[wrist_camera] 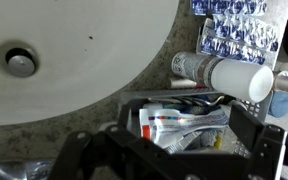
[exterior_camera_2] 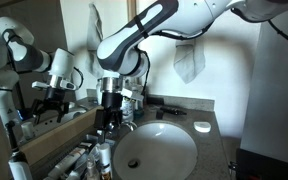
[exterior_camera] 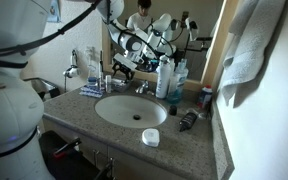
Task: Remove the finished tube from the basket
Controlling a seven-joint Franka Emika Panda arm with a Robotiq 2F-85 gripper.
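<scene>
In the wrist view the finished tube (wrist_camera: 184,122), flat and whitish with red and blue markings, lies crumpled in the small dark basket (wrist_camera: 134,108) with other small items. My gripper (wrist_camera: 169,152) hangs just above the basket, open, with one dark finger on each side of it and nothing held. In an exterior view the gripper (exterior_camera: 124,68) is above the bluish basket (exterior_camera: 91,90) at the back of the counter, left of the sink. In an exterior view the gripper (exterior_camera_2: 109,112) is low by the mirror; I cannot make out the basket there.
The white sink bowl (wrist_camera: 74,50) lies beside the basket. A white bottle (wrist_camera: 229,75) stands upright just past it. Tall blue-and-white bottles (exterior_camera: 165,78) stand behind the faucet. A small white case (exterior_camera: 150,137) sits at the front edge. A towel (exterior_camera: 254,45) hangs beside the counter.
</scene>
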